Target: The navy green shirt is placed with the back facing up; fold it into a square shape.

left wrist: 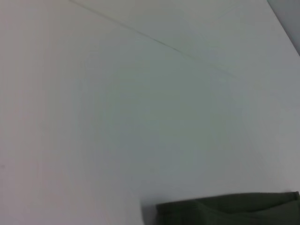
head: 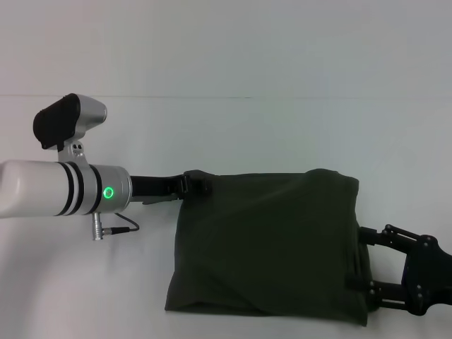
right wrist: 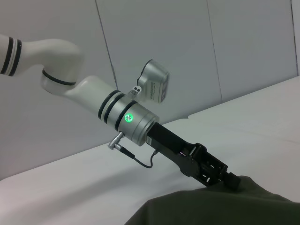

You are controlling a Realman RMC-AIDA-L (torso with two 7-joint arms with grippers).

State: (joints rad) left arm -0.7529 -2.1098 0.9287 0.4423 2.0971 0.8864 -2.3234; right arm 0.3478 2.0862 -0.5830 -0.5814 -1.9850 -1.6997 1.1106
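Head view: the green shirt (head: 268, 240) lies folded into a rough square on the white bench (head: 226, 134). The left gripper (head: 199, 182) has its jaws closing on the shirt's far left corner. The right gripper (head: 364, 265) sits at the near right edge, its jaws open above the cloth there

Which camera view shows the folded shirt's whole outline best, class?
The head view: the navy green shirt lies there complete, a rough square between the left hand and the right hand. The left wrist view catches only an edge; the right wrist view only a fold.
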